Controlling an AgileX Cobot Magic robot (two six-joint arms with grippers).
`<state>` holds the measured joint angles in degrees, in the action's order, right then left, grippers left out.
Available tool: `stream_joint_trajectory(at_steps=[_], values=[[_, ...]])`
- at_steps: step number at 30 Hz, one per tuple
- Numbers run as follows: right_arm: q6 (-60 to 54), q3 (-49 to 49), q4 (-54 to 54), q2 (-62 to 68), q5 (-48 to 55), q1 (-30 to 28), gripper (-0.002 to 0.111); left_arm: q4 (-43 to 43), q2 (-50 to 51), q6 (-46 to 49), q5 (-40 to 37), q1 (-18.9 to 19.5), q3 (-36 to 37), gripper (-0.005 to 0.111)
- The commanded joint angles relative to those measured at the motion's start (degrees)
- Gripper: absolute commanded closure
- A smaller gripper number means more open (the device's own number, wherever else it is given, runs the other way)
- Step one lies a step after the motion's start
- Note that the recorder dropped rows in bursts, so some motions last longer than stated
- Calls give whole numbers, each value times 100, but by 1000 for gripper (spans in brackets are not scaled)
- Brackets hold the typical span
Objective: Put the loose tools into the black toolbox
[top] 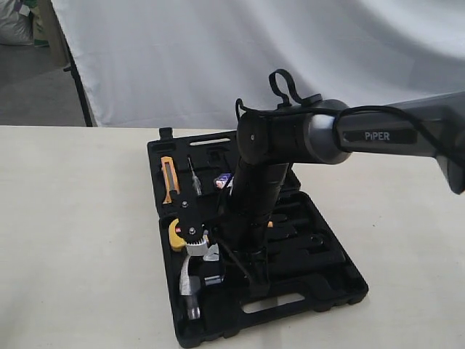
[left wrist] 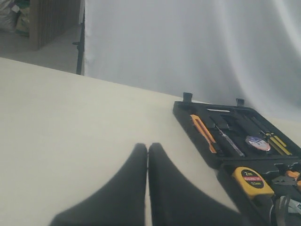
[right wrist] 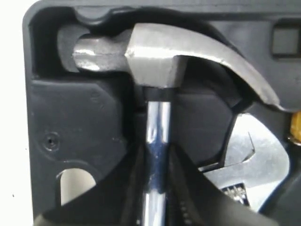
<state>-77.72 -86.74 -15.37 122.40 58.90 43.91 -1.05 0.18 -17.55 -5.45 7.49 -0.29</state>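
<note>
The black toolbox (top: 330,294) lies open on the table. The claw hammer (top: 189,280) rests in the toolbox's near half. In the right wrist view its steel head (right wrist: 155,59) sits in a moulded recess, and my right gripper (right wrist: 157,153) is shut on the shiny shaft (right wrist: 158,122). The silver head of the adjustable wrench (right wrist: 251,162) lies beside the hammer's claw. The small tape roll (left wrist: 257,143) sits in the far half (top: 223,179). My left gripper (left wrist: 148,151) is shut on nothing, above bare table beside the toolbox (left wrist: 188,120).
A yellow tape measure (top: 176,234) (left wrist: 253,179) and an orange utility knife (top: 168,178) (left wrist: 203,133) lie in the toolbox. My right arm (top: 254,196) reaches down across the case. A white sheet hangs behind the table.
</note>
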Motion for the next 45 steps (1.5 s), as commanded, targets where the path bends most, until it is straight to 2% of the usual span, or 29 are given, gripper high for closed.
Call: stream_joint_trajectory(at_steps=[1,7,8,10,14,16,22,23,24,27,30,37,40,45], values=[[-74,25,-151,-57,284,26,97,-25,-18,-27,41,145,-15,106],[-48,14,-254,-278,374,26,40,-25,-18,-27,41,145,-15,106],[41,14,-279,-362,385,26,34,-25,-18,-27,41,145,-15,106],[174,14,-435,-537,271,26,30,-25,-18,-27,41,145,-15,106],[212,14,-1225,-805,56,26,38,-25,-18,-27,41,145,-15,106],[186,14,-1486,-833,-30,26,48,-25,-18,-27,41,145,-15,106],[197,34,-1544,-599,27,26,86,-25,-18,-27,41,145,-15,106],[241,34,-1544,-374,176,26,100,-25,-18,-27,41,145,-15,106],[266,34,-1544,-267,288,26,106,-25,-18,-27,41,145,-15,106],[477,20,-1392,419,561,148,109,-25,-18,-27,41,145,-15,106],[679,20,-1281,505,604,149,109,-25,-18,-27,41,145,-15,106],[917,20,-1150,-586,286,149,109,-25,-18,-27,41,145,-15,106],[1759,20,-429,-1219,254,149,109,-25,-18,-27,41,145,-15,106],[2739,20,586,-1547,417,149,109,-25,-18,-27,41,145,-15,106]])
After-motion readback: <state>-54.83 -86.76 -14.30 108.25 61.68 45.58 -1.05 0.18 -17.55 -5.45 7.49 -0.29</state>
